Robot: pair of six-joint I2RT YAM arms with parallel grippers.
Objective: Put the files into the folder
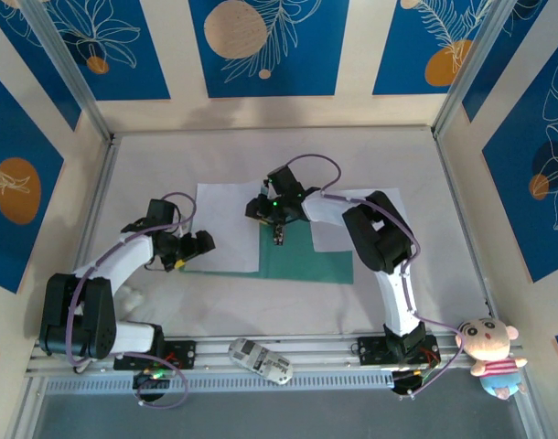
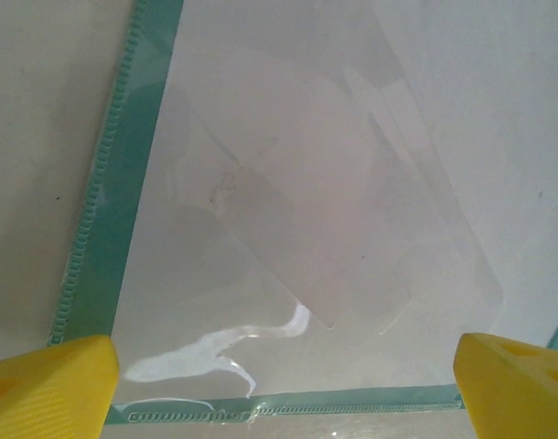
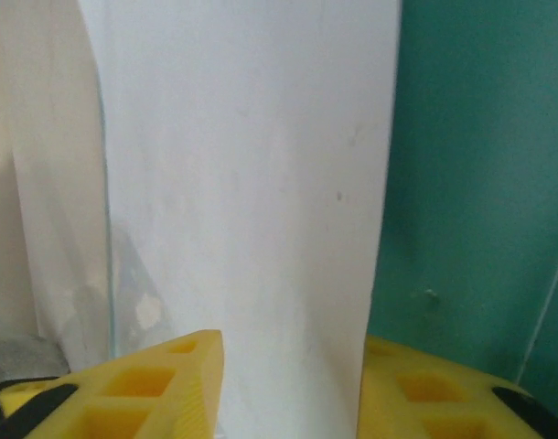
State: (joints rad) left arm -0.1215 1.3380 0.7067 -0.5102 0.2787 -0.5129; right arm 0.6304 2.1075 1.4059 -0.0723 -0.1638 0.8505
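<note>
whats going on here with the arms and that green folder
Two robot arms are filing white sheets into a green folder lying open on the table. One sheet covers its left half; another lies at its right. The right gripper hangs over the middle, jaws apart. The left gripper, wide open, is at the folder's left edge.

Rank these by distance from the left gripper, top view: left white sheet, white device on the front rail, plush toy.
1. left white sheet: directly beside the left gripper, at its open jaws.
2. white device: on the near rail, centre.
3. plush toy: near right corner, farthest.
</note>
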